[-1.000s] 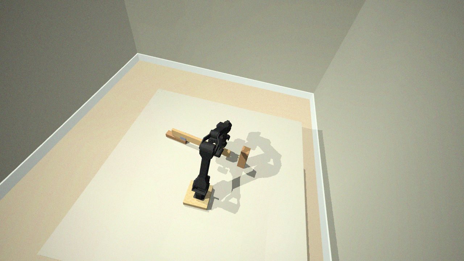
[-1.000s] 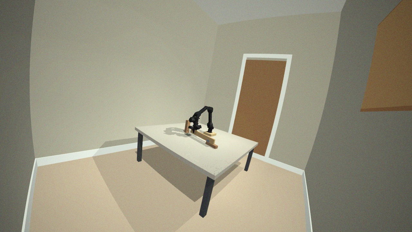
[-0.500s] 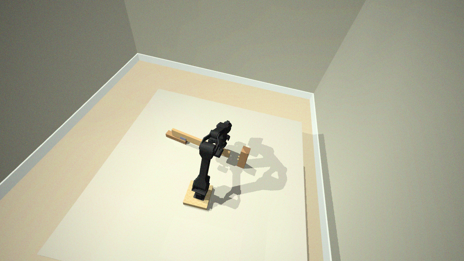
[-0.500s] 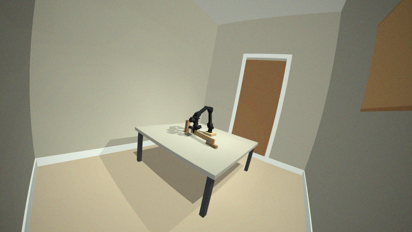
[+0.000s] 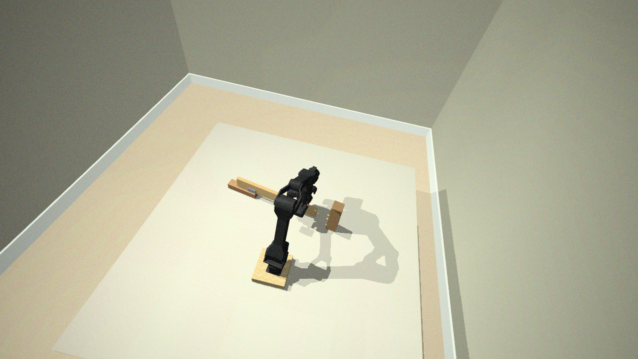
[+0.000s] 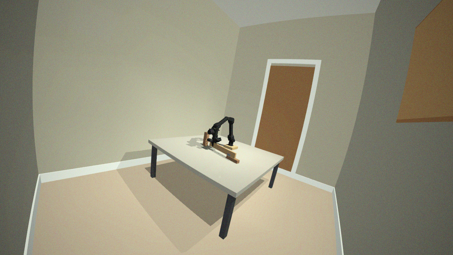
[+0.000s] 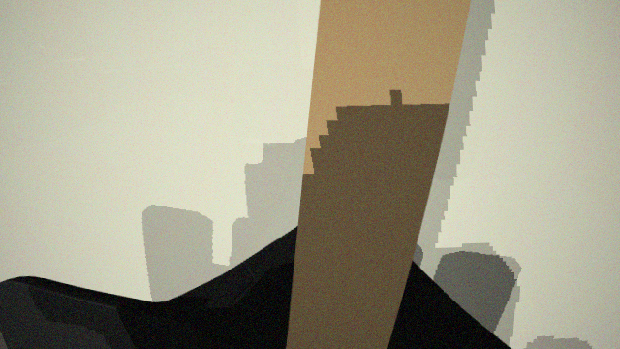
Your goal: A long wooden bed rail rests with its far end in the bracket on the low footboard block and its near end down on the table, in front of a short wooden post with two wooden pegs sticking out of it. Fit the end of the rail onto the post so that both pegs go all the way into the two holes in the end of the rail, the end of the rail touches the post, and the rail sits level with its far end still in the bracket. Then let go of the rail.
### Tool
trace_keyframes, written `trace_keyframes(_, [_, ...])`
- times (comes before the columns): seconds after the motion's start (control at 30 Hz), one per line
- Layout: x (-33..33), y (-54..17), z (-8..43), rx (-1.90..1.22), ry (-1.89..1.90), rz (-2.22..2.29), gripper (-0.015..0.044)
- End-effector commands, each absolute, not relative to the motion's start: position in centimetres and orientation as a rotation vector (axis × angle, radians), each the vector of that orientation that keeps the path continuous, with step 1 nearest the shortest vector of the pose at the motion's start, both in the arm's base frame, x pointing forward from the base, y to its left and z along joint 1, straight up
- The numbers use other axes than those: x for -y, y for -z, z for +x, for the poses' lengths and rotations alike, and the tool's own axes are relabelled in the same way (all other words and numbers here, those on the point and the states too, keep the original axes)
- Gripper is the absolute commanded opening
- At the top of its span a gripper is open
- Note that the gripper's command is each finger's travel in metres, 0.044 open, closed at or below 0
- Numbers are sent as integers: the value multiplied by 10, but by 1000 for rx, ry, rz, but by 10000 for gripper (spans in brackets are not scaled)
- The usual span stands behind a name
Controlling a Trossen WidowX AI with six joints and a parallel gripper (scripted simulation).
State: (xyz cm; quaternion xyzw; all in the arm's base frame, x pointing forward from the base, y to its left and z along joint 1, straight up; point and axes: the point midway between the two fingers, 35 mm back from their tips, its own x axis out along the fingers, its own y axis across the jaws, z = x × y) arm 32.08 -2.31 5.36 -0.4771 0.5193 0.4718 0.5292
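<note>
The long light wooden rail point(image 5: 258, 187) point(image 6: 224, 149) point(image 7: 387, 53) runs from the low footboard block point(image 5: 241, 191) point(image 6: 234, 159) toward the short brown post point(image 5: 335, 217) point(image 6: 205, 139). Its far end sits at the grey bracket point(image 5: 251, 190) point(image 6: 228, 154). My gripper point(image 5: 304, 210) point(image 6: 212, 144) point(image 7: 341, 241) is shut on the rail near its near end, one finger on each side. The near end stands apart from the post, with a gap between them. Small light pegs point(image 5: 328, 215) stick out of the post toward the rail. The fingertips are hidden behind the rail and arm, and the height of the near end is hard to tell.
The arm's wooden base board point(image 5: 258, 273) point(image 6: 233, 147) stands on the white table point(image 5: 187, 285) point(image 6: 190, 155), to one side of the rail. The arm reaches over the rail. Its shadow falls across the near part of the rail and around the post.
</note>
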Motion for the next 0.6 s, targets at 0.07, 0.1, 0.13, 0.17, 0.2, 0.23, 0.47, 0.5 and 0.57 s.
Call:
trace_keyframes(0.07, [26, -57, 322, -1232, -1118, -1149, 0])
trace_keyframes(0.1, [26, -57, 322, -1232, -1118, -1149, 0])
trace_keyframes(0.13, [26, -57, 322, -1232, -1118, -1149, 0])
trace_keyframes(0.17, [27, -57, 322, -1232, -1118, -1149, 0])
trace_keyframes(0.2, [27, -57, 322, -1232, -1118, -1149, 0])
trace_keyframes(0.23, [27, -58, 322, -1232, -1118, -1149, 0])
trace_keyframes(0.47, [29, -58, 322, -1232, -1118, -1149, 0])
trace_keyframes(0.5, [30, -58, 322, -1232, -1118, -1149, 0])
trace_keyframes(0.57, [30, -59, 322, -1232, -1118, -1149, 0])
